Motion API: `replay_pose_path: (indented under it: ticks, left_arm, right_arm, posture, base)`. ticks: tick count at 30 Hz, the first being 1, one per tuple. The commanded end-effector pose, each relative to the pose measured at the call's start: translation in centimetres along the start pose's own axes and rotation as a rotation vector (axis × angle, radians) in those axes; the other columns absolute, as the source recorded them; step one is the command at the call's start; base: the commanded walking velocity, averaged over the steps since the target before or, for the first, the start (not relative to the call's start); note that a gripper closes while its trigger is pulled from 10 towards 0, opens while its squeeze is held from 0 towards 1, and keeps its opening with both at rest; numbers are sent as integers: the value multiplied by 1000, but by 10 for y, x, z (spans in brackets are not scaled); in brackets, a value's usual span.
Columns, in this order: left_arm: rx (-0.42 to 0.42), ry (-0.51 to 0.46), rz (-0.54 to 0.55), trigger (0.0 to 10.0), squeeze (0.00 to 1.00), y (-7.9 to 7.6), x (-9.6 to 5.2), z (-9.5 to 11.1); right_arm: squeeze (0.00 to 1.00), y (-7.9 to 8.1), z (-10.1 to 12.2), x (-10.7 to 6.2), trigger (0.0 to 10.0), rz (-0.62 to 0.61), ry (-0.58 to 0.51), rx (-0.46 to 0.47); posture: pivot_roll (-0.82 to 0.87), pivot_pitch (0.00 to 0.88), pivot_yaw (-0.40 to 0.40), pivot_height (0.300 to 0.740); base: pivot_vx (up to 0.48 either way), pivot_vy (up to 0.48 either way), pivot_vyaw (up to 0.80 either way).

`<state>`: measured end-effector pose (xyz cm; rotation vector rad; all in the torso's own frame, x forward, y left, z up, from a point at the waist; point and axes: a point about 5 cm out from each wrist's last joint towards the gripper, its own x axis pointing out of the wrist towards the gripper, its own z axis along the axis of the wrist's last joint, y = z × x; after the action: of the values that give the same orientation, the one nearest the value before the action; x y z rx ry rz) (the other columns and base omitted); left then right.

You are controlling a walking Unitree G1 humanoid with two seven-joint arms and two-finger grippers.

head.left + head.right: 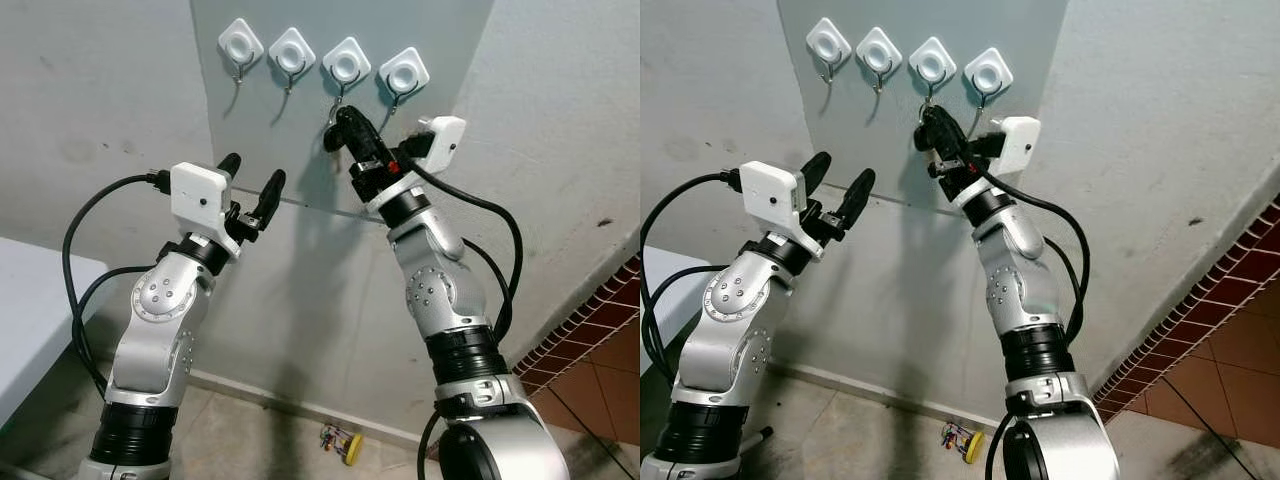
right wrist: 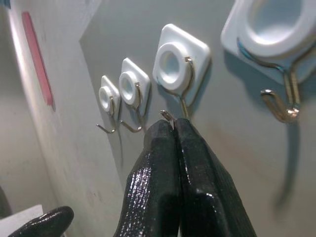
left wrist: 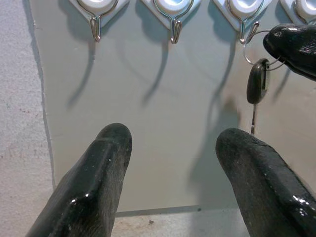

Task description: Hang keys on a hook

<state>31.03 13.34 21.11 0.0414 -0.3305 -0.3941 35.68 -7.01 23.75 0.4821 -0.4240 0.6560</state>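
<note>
The right gripper (image 1: 340, 125) is raised against the grey wall panel (image 1: 300, 150), its two black fingers pressed together on the wire key ring (image 3: 252, 49). The ring is held at the tip of the third hook (image 3: 244, 34) counting from the robot's left; whether it is fully seated on that hook cannot be told. A black-headed key (image 3: 257, 81) is seen hanging from the ring just below the fingertips, its blade pointing down.

Just above the gripper, four white diamond-shaped hook mounts (image 1: 347, 60) are fixed in a row across the panel, two to the left of the held ring and one to its right (image 1: 404, 72). Each carries a metal hook.

The left gripper (image 1: 253, 190) is held lower and well to the left of the right one, with its fingers spread wide and nothing between them, aimed at the panel.

Far below both grippers, a small multicoloured object (image 1: 341, 440) is lying on the floor at the foot of the wall; its nature cannot be told.
</note>
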Motion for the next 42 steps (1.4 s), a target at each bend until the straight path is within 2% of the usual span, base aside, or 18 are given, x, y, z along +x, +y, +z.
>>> replay_pose_path:
  ticks: [1, 21, 32, 37, 42]
  left_arm:
    - [6, -21, -14, 10000, 0, -3, 2, 7]
    - [6, -22, -8, 10000, 0, -2, 3, 8]
    - [9, -24, -2, 10000, 0, -1, 4, 8]
    - [8, -24, 0, 10000, 0, -1, 4, 8]
    - [7, -25, 4, 10000, 0, -1, 4, 8]
  right_arm:
    - [0, 1, 6, 0, 10000, 4, -24, 11]
    - [0, 7, 11, 3, 10000, 59, -38, 29]
    - [0, 10, 20, 12, 10000, 74, -85, 45]
    - [0, 11, 21, 14, 10000, 64, -89, 52]
    - [0, 5, 18, 18, 10000, -12, -65, 98]
  posture:
    - [-86, 0, -58, 724]
    - [-83, 0, -62, 724]
    - [-84, 0, -61, 724]
    - [-83, 0, -62, 724]
    - [-80, 0, -64, 724]
  base:
    - [0, 0, 0]
    - [0, 0, 0]
    - [0, 0, 0]
    - [0, 0, 0]
    - [0, 0, 0]
